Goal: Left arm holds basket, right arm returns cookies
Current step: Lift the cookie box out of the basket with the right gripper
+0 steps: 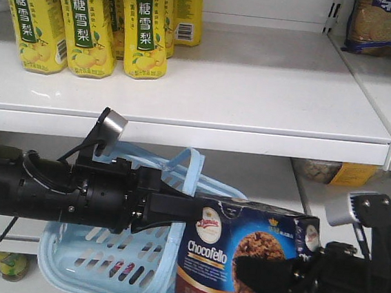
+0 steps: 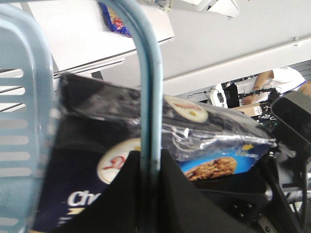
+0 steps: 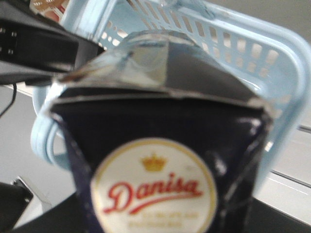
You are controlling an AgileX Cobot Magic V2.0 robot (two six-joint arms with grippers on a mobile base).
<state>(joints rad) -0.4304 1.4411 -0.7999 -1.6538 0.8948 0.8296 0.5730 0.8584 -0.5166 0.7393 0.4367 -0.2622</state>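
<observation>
Right off the tip of the left pincer [image 1: 188,207] sits the cookies box [image 1: 241,251]. It's dark navy with "Chocofello" in white, a chocolate cookie picture and a brown band along the bottom. The round white badge says "Danisa" in red script under a little gold crown. The wrapper is glossy and looks crinkled and dented at the top end.

The right pincer [image 1: 266,274] is clenched on the box's lower right part, holding it up in the air and a bit tilted. The right arm [image 1: 363,273] comes in from that side.

The left pincer is clamped on the hoop handle [image 2: 148,97] of the light blue basket [image 1: 102,255]. In the wrist view the handle runs straight down between its black wedge fingers. The basket hangs below and behind that pincer, off the left arm [image 1: 52,191].

The box overlaps the basket's rim on the side nearest the right pincer, and I honestly can't tell if any of it is inside. A few dark bits show through the slots low down, too small to make out.

Above both pincers, yellow drink cartons [image 1: 90,22] stand on the white shelf [image 1: 256,90].
</observation>
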